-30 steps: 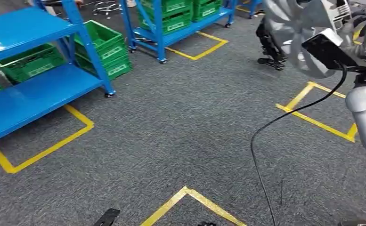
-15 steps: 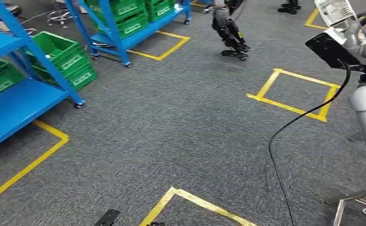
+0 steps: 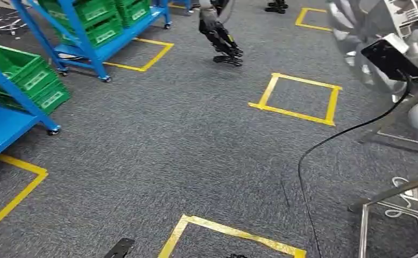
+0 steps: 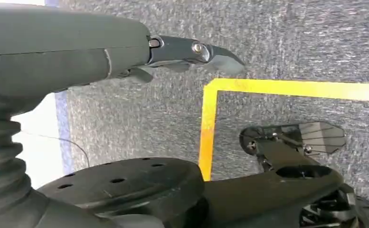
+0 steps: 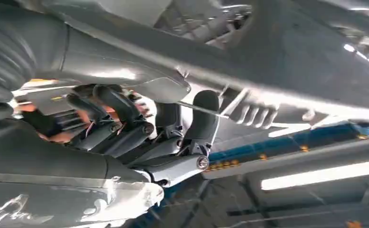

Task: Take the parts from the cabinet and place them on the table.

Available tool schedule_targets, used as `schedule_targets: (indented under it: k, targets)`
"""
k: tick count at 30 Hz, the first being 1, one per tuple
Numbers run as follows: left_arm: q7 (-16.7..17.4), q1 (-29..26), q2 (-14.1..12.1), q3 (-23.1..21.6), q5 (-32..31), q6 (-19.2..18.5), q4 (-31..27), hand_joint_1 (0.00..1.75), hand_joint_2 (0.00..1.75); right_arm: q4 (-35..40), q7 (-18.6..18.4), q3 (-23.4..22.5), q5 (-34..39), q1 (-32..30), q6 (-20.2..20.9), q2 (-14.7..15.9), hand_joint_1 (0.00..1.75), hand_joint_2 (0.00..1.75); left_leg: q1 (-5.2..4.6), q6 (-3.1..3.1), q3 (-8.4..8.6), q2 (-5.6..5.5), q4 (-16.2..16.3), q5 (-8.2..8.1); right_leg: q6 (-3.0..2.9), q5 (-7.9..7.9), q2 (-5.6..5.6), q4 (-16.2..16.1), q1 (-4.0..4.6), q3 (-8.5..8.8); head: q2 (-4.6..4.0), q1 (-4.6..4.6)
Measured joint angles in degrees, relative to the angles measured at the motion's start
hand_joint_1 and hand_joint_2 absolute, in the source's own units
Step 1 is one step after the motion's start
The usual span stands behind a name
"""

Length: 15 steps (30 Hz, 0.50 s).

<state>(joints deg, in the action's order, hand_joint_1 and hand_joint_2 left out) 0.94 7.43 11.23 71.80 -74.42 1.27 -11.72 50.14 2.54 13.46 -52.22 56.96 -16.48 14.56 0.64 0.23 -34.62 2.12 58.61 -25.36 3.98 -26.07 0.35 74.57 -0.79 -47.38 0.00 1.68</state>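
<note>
From my head view I look down on grey carpet [image 3: 196, 150] marked with yellow tape squares [image 3: 298, 97]. Blue shelving racks [image 3: 83, 37] stand at the far left, holding green crates [image 3: 21, 72]; I judge these racks to be the cabinet the parts come from. At the upper right my right arm is raised high, carrying a large silver part [image 3: 365, 40] close to my body, with a black wrist camera [image 3: 392, 56] and its cable [image 3: 325, 145] hanging below. The legs of another robot [image 3: 220, 37] stand at the top centre. Thin metal legs [image 3: 381, 199] show at the lower right; whether they belong to the tabletop I cannot tell.

From my left wrist view, my left hand [image 4: 192, 52] hangs over the carpet and a yellow tape corner [image 4: 211, 109]. It is empty, one dark finger stretched straight. I judge it hangs idle because the load is on the other side.

From my right wrist view, my right hand [image 5: 144, 133] has dark fingers [image 5: 120, 109] curled up against the shiny silver part [image 5: 277, 61], gripping it from beneath. The raised hold probably keeps the bulky part clear of my body while I walk toward the tabletop.
</note>
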Motion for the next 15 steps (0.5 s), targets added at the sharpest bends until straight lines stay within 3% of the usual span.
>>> schedule_targets:
  k: [1,2,3,4,5,8,9,10,11,13,14,15]
  targets:
    - [0.0,0.0,0.0,0.0,0.0,0.0,0.0,0.00,1.75,-0.1,0.0,0.0,0.0,-0.1,0.0,0.0,1.75,1.75,-0.03,-0.12,0.13,0.65,0.0,-0.16,-0.03,1.98,-0.23,-3.9,0.00,2.21,0.00,0.02]
    - [0.0,0.1,0.0,0.0,0.0,0.0,0.0,0.00,1.75,-0.1,0.1,-0.1,0.0,-0.1,0.0,0.0,1.75,1.75,-0.05,-0.28,0.35,1.20,0.0,-0.36,-0.06,4.02,-1.20,-8.9,0.01,5.09,0.00,-0.02]
    - [0.0,0.1,-0.1,0.0,0.0,0.0,0.0,0.00,1.75,-0.1,0.2,-0.1,-0.1,0.0,0.0,0.0,1.75,1.75,-0.19,-0.60,0.66,1.62,0.0,-0.61,0.02,4.84,-3.77,-13.4,0.15,7.58,0.00,0.04]
    - [0.0,0.1,-0.2,0.0,0.0,0.0,0.0,0.00,1.75,-0.2,0.2,-0.1,-0.2,0.1,-0.2,0.0,1.75,1.75,-0.88,-0.93,0.63,1.99,0.1,-0.81,-0.16,4.00,-5.58,-14.0,1.01,8.48,0.00,0.02]
    - [0.0,0.1,-0.3,0.0,0.0,0.0,0.0,0.00,1.75,-0.2,0.2,-0.2,-0.3,0.1,-0.5,-0.1,1.75,1.75,-0.94,-1.08,0.70,2.27,0.2,-0.92,-1.08,4.28,-4.37,-14.2,0.77,8.21,0.00,-0.20]
    - [0.1,0.1,-0.2,0.0,0.0,0.2,0.0,0.00,1.75,-0.4,0.1,-0.5,-0.5,0.1,-0.5,0.0,1.75,1.75,-0.78,-1.84,1.11,4.28,-0.2,-1.12,-2.25,4.53,-2.22,-14.3,0.89,7.76,0.00,-0.28]
    - [0.1,0.2,-0.2,0.0,0.0,0.2,0.0,0.00,1.75,-0.4,0.0,-0.7,-0.6,0.1,-0.6,0.0,1.75,1.75,-0.52,-2.29,0.97,3.01,0.2,-1.78,-2.60,4.65,-1.59,-14.5,0.55,7.89,0.00,-0.28]
    - [0.0,0.2,-0.2,0.0,0.0,0.2,0.0,0.00,1.75,-0.4,0.0,-0.7,-0.6,0.3,-0.6,0.0,1.75,1.75,-0.47,-2.30,0.11,0.63,2.1,-3.11,-2.94,4.67,-1.07,-14.5,0.47,7.88,0.00,-0.35]
    - [0.1,0.2,-0.2,0.0,0.0,0.2,0.0,0.00,1.75,-0.4,0.0,-0.7,-0.6,0.3,-0.6,0.0,1.75,1.75,-0.53,-2.30,-1.88,-0.73,6.1,-5.14,-3.18,4.72,-0.48,-14.6,0.43,7.87,0.00,-0.48]
    - [0.1,0.0,-0.2,0.0,0.0,0.1,0.0,0.00,1.75,-0.5,0.1,-0.8,-0.7,0.2,-0.6,0.0,1.75,1.75,-0.53,-2.31,-6.91,-1.65,15.7,-8.75,-3.47,4.68,1.11,-14.6,0.47,7.84,0.00,-0.54]
    - [0.0,-0.1,-0.2,0.0,0.5,0.1,0.0,0.00,1.75,-0.5,0.1,-0.8,-0.7,0.0,-0.6,0.0,1.75,1.75,-0.55,-2.23,-8.35,-1.78,17.9,-8.81,-3.46,4.69,1.98,-14.6,0.47,7.85,0.00,-0.50]
    - [0.0,0.0,-0.2,0.0,0.6,0.1,0.0,0.00,1.75,-0.5,0.1,-0.9,-0.7,-0.1,-0.6,0.0,1.75,1.75,-0.54,-2.14,-8.38,-1.83,17.2,-7.43,-3.44,4.71,2.78,-14.6,0.45,7.87,0.00,-0.55]
